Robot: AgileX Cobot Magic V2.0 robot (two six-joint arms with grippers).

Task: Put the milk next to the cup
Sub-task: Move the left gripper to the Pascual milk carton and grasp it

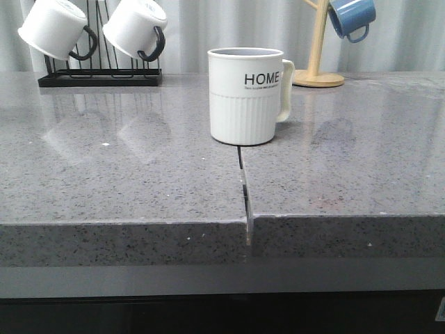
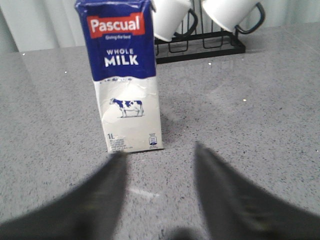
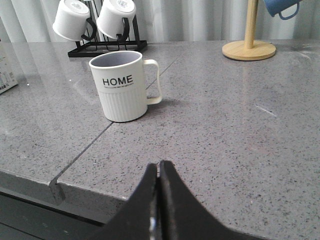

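The milk carton (image 2: 126,75) stands upright on the grey counter in the left wrist view, blue top with "Pascual WHOLE MILK", white lower half with a cow picture. My left gripper (image 2: 159,152) is open and empty, its fingers just short of the carton's base. The white "HOME" cup (image 1: 247,96) stands on the counter's middle in the front view, handle to the right; it also shows in the right wrist view (image 3: 122,86). My right gripper (image 3: 158,166) is shut and empty, above the counter's front edge, well short of the cup. Neither gripper nor the carton shows in the front view.
A black rack (image 1: 101,75) with two white black-handled mugs (image 1: 55,28) stands at the back left. A wooden mug tree (image 1: 318,69) with a blue mug (image 1: 352,17) stands at the back right. A seam (image 1: 243,184) splits the counter in front of the cup.
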